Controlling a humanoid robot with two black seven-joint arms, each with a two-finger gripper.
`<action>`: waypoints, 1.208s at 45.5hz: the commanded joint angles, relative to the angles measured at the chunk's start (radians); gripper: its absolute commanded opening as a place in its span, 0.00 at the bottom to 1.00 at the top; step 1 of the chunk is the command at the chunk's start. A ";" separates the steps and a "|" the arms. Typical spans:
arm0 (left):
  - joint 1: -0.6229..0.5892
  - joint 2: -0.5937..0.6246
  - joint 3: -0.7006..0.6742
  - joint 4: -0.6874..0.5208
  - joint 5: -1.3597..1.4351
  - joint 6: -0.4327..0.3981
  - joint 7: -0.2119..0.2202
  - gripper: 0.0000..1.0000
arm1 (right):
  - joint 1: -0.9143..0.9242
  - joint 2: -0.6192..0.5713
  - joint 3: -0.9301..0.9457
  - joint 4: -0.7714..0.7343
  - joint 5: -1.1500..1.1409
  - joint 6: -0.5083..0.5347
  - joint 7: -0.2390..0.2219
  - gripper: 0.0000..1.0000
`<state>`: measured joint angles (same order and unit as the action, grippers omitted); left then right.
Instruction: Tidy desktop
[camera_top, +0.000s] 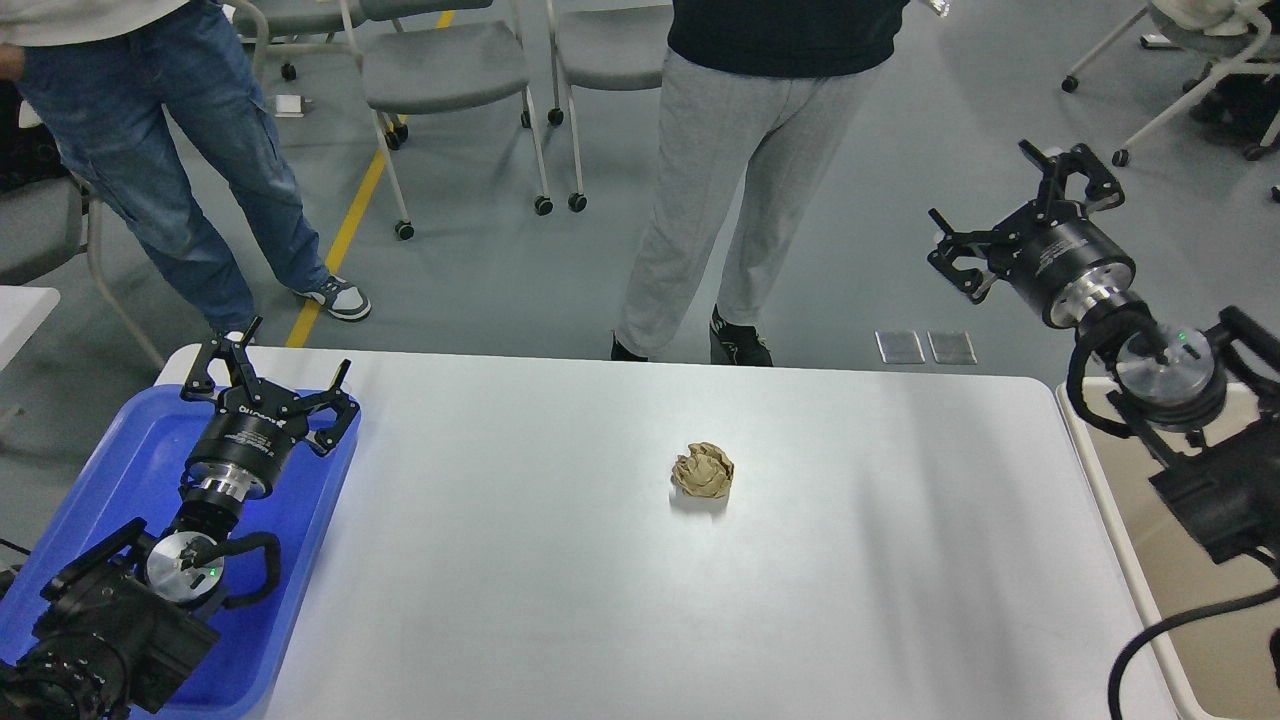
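Note:
The white desktop (560, 600) fills the lower view. A crumpled ball of brown paper (702, 471) lies near its middle, alone. My left gripper (268, 368) is open and empty, hovering over the far end of the blue tray (120, 470) at the desktop's left edge. My right gripper (1020, 205) is open and empty, raised high above the desktop's far right corner, well right of and beyond the paper ball.
A beige rectangular bin (1190, 610) stands off the desktop's right edge, under my right arm. Two people stand beyond the far edge, one in grey trousers (720, 200), one in jeans (170, 150). Wheeled chairs (450, 70) stand behind them.

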<state>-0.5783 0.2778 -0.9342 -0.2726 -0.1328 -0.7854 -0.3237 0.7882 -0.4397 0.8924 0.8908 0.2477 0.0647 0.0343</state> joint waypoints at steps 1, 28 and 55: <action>0.000 0.000 0.000 0.000 0.001 0.000 0.000 1.00 | 0.022 0.182 0.037 0.027 -0.027 0.038 0.001 1.00; 0.000 0.000 0.000 0.001 0.001 0.000 0.000 1.00 | -0.132 0.352 0.022 -0.133 -0.031 0.282 0.007 1.00; 0.000 0.000 0.000 0.000 -0.001 0.000 -0.001 1.00 | -0.190 0.400 0.020 -0.289 -0.031 0.432 0.006 1.00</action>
<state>-0.5783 0.2777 -0.9345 -0.2728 -0.1323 -0.7854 -0.3246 0.6350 -0.0479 0.9141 0.6254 0.2164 0.4555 0.0412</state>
